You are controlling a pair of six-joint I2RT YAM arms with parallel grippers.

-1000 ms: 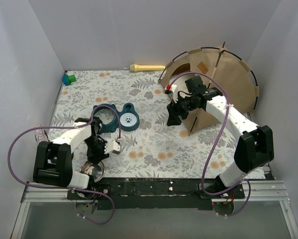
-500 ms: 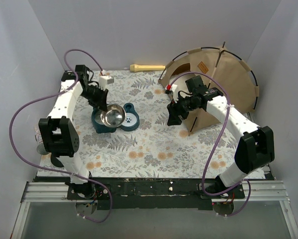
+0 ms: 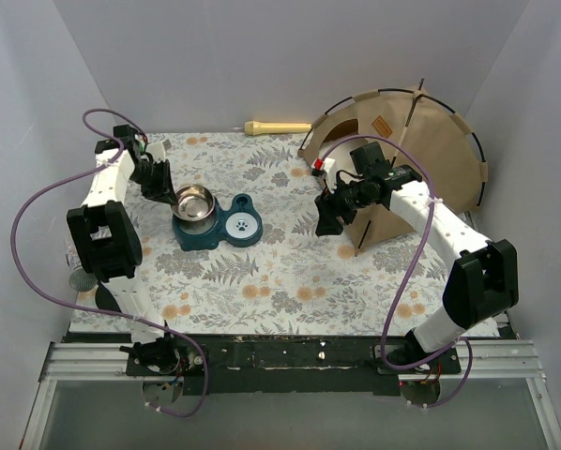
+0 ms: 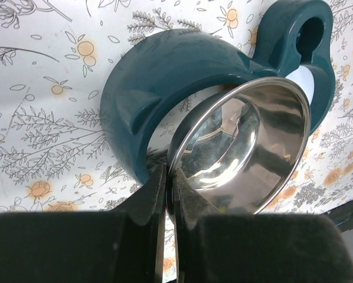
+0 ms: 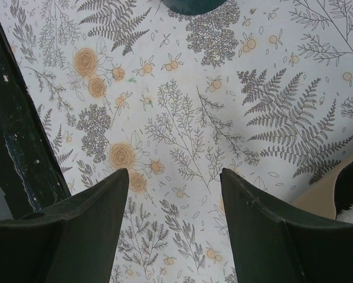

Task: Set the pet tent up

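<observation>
**Now: tent stands at the far right, left gripper pinches a steel bowl**

Nearest the arm bases, a floral cloth [image 3: 290, 281] covers the table. Above it, right of the middle, hangs the right gripper [image 3: 325, 217]. Its wrist camera shows the two dark fingers spread wide apart with nothing between them, only the printed cloth below. A tan edge shows at the right border of that view, just beside the gripper and apart from the fingers.

Left of the middle lies a teal bowl stand [image 3: 226, 234]. Its right well shows a white disc with a paw print [image 3: 241, 223]. Over its left ring sits a steel bowl [image 3: 194, 202], tilted in the wrist view. The bowl does not rest fully in the ring. The left gripper [image 4: 169, 194] is clamped on the bowl's rim, its jaws pressed nearly together with the thin metal edge between them. The left arm reaches in from the far left side.

Farther back on the right stands the pet tent [image 3: 431, 150]. Its tan shell is arched into a half dome with thin black poles curving over it. It is set against the right wall with its opening turned to the left. The right arm crosses in front of its near edge.

Against the far wall lies a yellow cylinder [image 3: 276, 127].
</observation>
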